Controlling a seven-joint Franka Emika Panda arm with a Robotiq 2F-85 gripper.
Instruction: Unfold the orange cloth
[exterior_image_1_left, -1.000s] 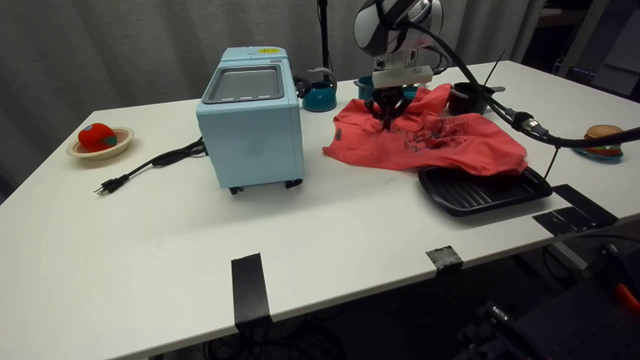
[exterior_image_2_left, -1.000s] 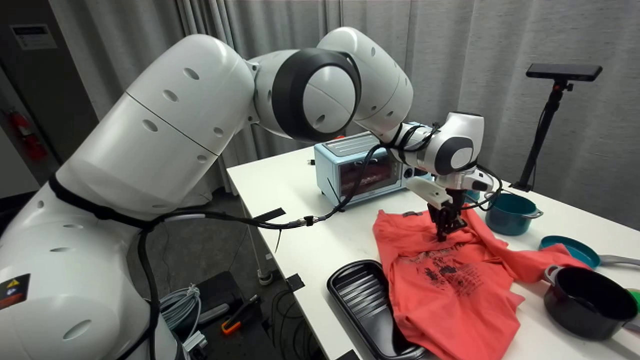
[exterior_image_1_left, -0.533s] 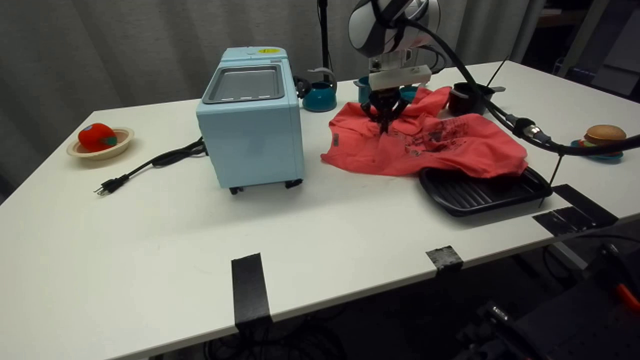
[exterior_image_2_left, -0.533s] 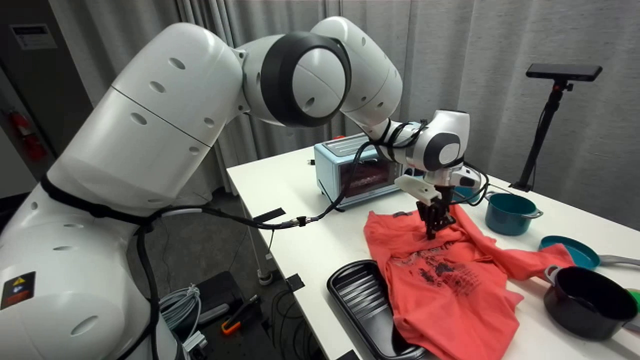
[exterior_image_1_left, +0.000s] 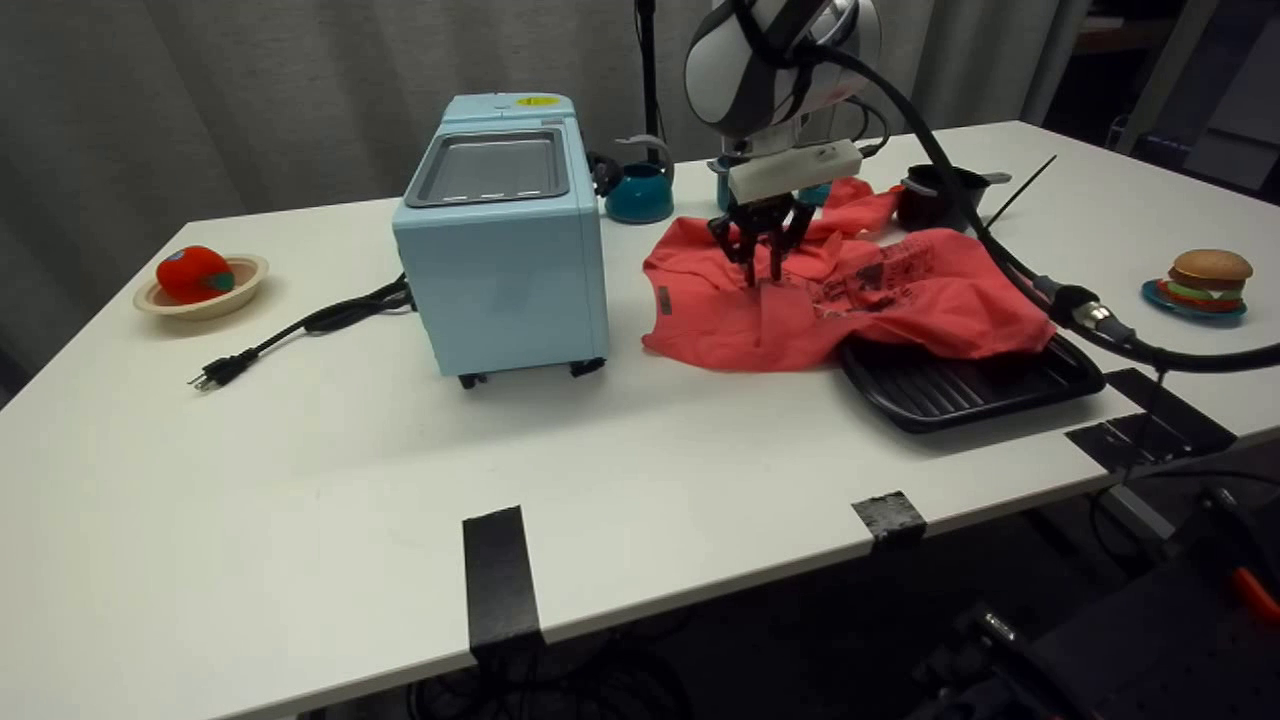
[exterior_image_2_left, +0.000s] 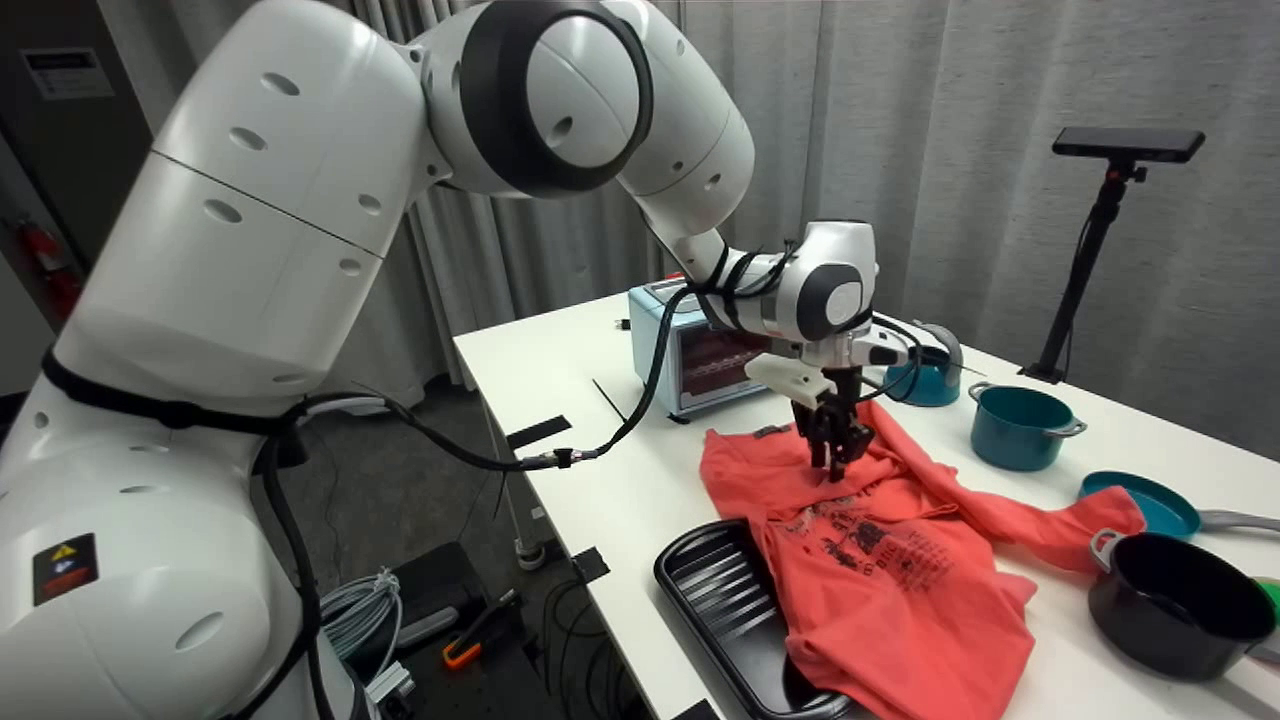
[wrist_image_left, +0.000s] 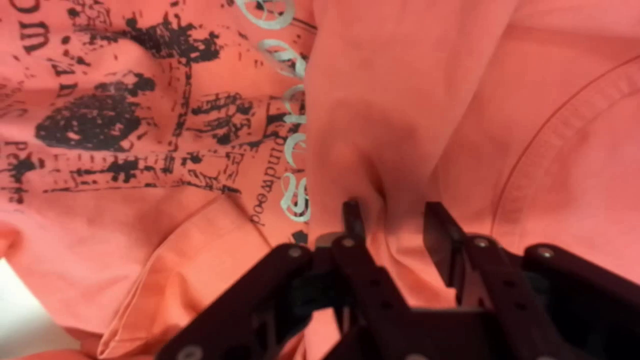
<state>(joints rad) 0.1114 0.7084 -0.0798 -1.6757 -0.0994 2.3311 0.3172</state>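
One overlapping fold (wrist_image_left: 380, 70) of the printed orange fabric shirt (exterior_image_2_left: 885, 565) seems my unfolding target; my black jointed gripper (wrist_image_left: 392, 214) stands narrowly parted over it; next, I should pinch.

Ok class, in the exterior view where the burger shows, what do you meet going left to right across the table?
Cream bowl holding a red tomato-like item, light-blue toaster oven, teal kettle, orange cloth, burger.

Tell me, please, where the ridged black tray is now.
In an exterior view, the ridged black tray sits right of centre, by the near edge of the table, partly under the printed orange shirt.
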